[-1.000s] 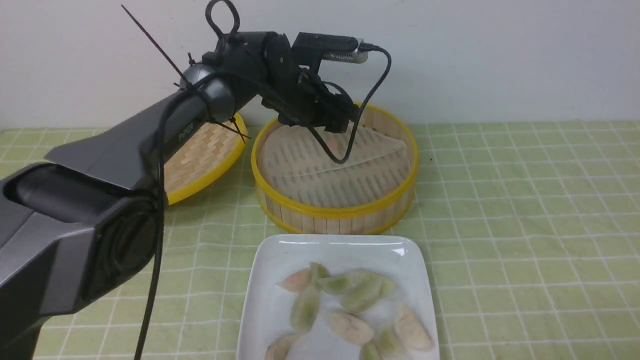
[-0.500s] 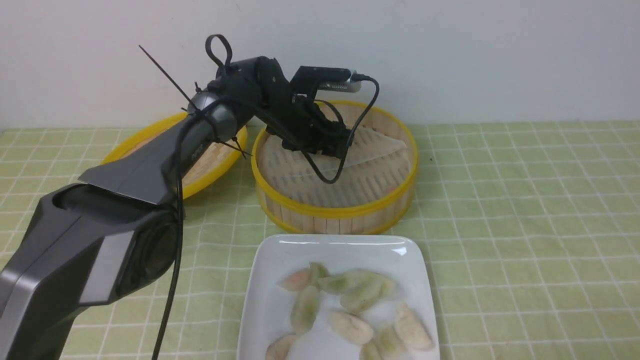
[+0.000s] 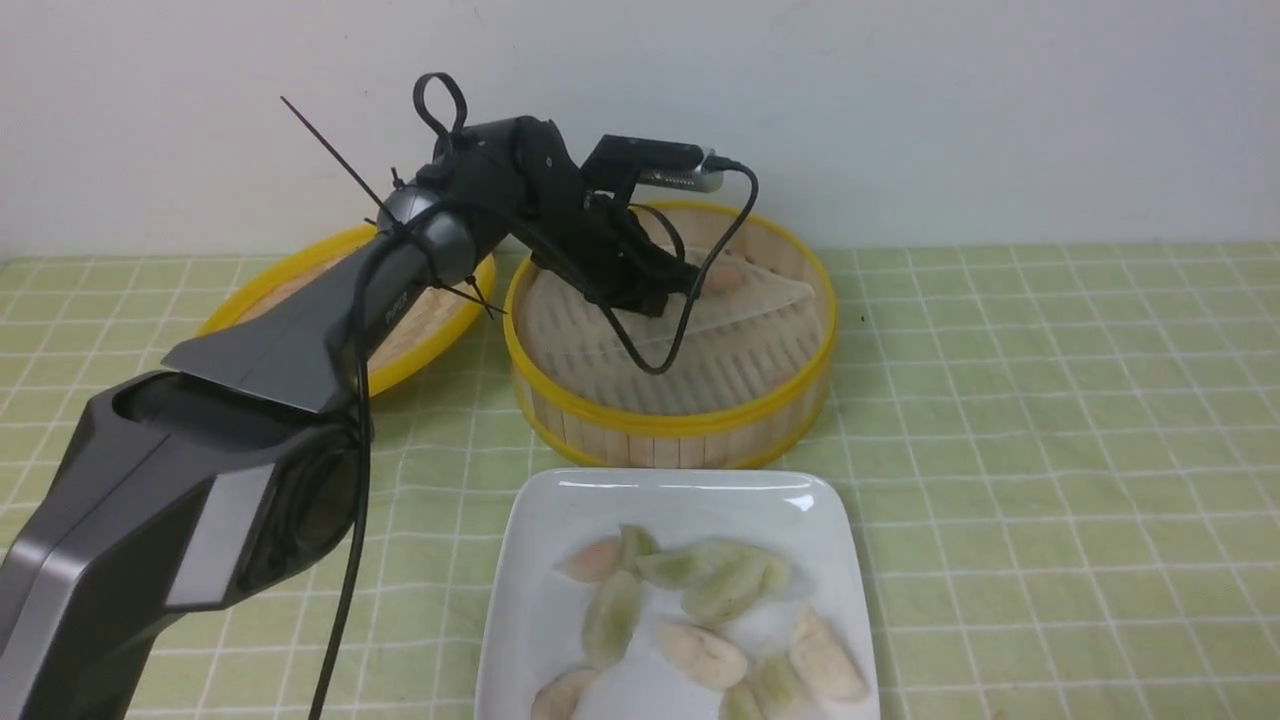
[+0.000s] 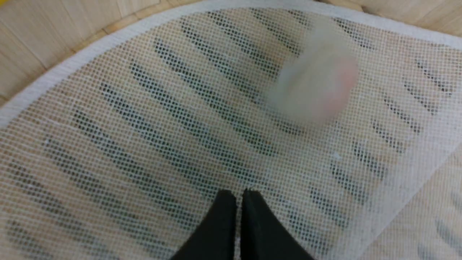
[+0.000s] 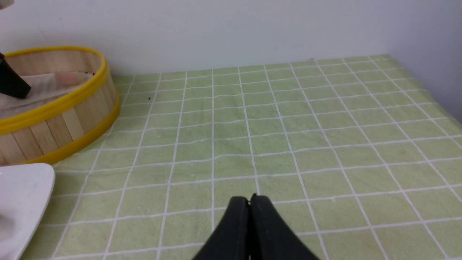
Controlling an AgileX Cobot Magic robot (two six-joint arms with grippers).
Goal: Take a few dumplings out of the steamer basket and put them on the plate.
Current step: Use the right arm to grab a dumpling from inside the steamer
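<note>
In the front view you are looking forward and down from between the arms, with the plate [image 3: 530, 600] at 6 o'clock and the steamer basket [image 3: 670, 440] toward 12. Your left wrist camera is hanging very close over the basket's liner [image 4: 144, 126]. Your right wrist camera is sitting low over the tablecloth [image 5: 288, 126], sharing the basket and a plate corner with the front view.

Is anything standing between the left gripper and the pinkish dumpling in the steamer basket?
Nothing visible does. Only bare liner sheet lies between the shut left gripper and the blurred pinkish dumpling inside the steamer basket.
</note>
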